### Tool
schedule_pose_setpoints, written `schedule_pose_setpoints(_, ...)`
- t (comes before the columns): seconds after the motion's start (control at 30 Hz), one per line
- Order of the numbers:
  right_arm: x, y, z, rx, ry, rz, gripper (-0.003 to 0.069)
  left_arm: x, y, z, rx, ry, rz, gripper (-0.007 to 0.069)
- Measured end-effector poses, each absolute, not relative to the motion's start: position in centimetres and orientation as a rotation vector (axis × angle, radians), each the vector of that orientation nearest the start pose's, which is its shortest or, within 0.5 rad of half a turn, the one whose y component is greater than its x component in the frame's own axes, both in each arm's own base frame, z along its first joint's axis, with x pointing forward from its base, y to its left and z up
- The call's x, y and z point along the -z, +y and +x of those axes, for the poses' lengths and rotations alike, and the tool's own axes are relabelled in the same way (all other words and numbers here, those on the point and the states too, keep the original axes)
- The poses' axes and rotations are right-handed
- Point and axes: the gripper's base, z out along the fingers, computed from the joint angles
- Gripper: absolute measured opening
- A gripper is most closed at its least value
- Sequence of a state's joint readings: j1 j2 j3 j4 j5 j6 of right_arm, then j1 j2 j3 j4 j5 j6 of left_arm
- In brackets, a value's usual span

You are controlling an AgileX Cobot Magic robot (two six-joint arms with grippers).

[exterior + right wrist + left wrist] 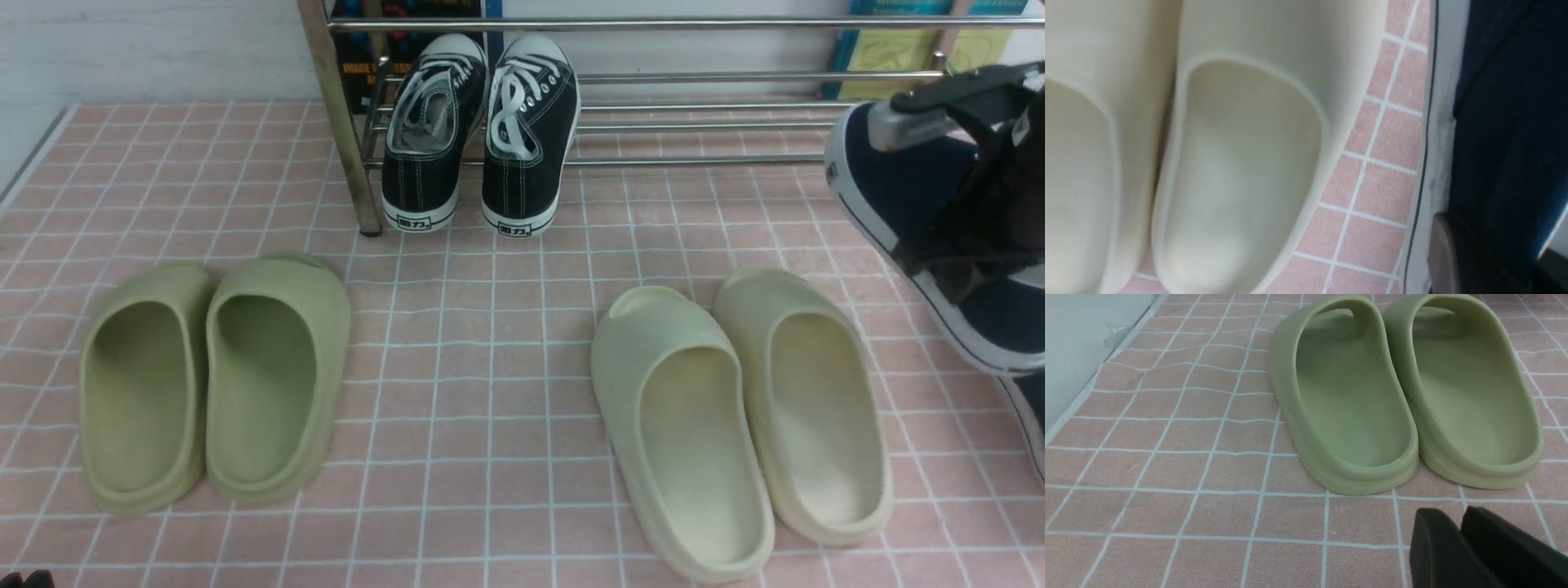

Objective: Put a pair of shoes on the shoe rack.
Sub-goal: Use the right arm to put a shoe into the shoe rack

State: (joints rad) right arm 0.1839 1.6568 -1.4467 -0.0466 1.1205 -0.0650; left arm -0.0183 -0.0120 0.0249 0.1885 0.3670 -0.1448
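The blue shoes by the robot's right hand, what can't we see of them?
- Most of the other navy shoe: front view, cut off by the edge and partly covered by the lifted one.
- The lifted navy shoe's middle: front view, behind the right gripper.
- The lifted shoe's far side: right wrist view, cut off by the edge.

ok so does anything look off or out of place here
Mostly tidy. The oddest thing is the navy slip-on shoe on the right, tilted in the right gripper. The cream foam slides are slightly uneven, one set further forward. No spill or damage is visible.
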Motion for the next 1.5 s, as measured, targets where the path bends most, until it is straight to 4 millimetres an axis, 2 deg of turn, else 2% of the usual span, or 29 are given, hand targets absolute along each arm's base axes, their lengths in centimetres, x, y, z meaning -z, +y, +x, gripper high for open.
schedule_pose_setpoints(0.1,-30.9,6.2,35.3,0.032,2.781,-0.369,0.0020,-17.3,0.5,5.3,-0.072,1.857,-0.001,0.0127)
schedule_pose_setpoints(0.27,-29.6,6.7,37.9,0.035,2.815,-0.376,0.0020,-17.3,0.5,5.3,-0.072,1.857,0.000,0.0129)
schedule_pose_setpoints(0.33,-29.4,7.0,39.3,0.034,2.802,-0.374,0.0020,-17.3,0.5,5.3,-0.072,1.857,0.000,0.0132)
schedule_pose_setpoints(0.5,-29.3,7.4,41.3,0.032,2.774,-0.369,0.0020,-17.3,0.5,5.3,-0.072,1.857,0.000,0.0139)
schedule_pose_setpoints(0.63,-28.7,7.9,44.3,0.028,2.730,-0.362,0.0020,-17.3,0.5,5.3,-0.072,1.857,0.000,0.0143)
schedule_pose_setpoints(0.93,-27.4,8.9,49.4,0.021,2.638,-0.348,0.0020,-17.3,0.7,5.3,-0.122,1.855,0.031,0.0146)
schedule_pose_setpoints(1.13,-27.1,9.2,51.2,0.015,2.574,-0.338,0.0020,-17.3,0.8,5.3,-0.145,1.857,0.045,0.0150)
schedule_pose_setpoints(1.33,-27.6,9.4,51.7,0.004,2.515,-0.328,0.0023,-17.3,0.8,5.3,-0.150,1.857,0.048,0.0155)
schedule_pose_setpoints(1.4,-27.7,9.4,51.9,0.003,2.491,-0.326,0.0052,-17.3,0.8,5.3,-0.150,1.857,0.048,0.0160)
schedule_pose_setpoints(1.5,-27.8,9.4,52.0,0.000,2.474,-0.321,0.0148,-17.3,0.8,5.3,-0.151,1.857,0.049,0.0160)
